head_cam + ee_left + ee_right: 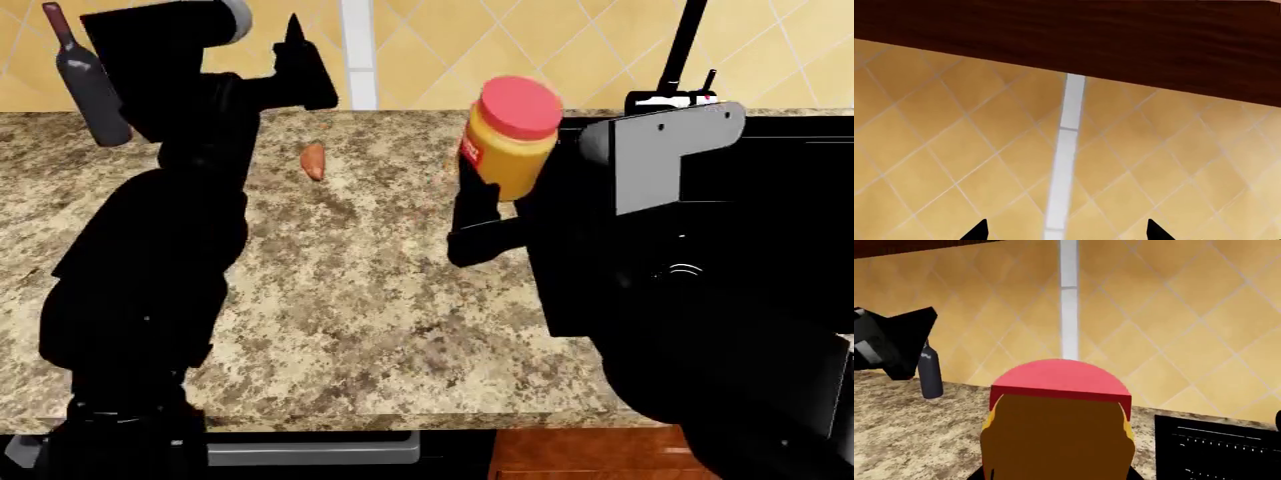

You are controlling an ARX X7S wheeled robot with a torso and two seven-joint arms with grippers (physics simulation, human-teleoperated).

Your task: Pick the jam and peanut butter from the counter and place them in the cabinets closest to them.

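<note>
My right gripper [497, 205] is shut on the peanut butter [511, 135], a yellow-tan jar with a wide red lid, and holds it upright above the granite counter [360, 300]. The jar fills the right wrist view [1057, 435] and hides the jaws there. My left gripper [296, 45] is raised high at the back left. In the left wrist view its black fingertips [981, 231] stand wide apart, open and empty, facing the tiled wall [987, 150]. The jam is out of view.
A tall dark wine bottle [83, 75] stands at the counter's back left, also in the right wrist view [929, 374]. A small orange vegetable [312, 160] lies mid-counter. A black appliance [1214, 450] sits at the right. A dark wood cabinet [1087, 35] hangs above the wall.
</note>
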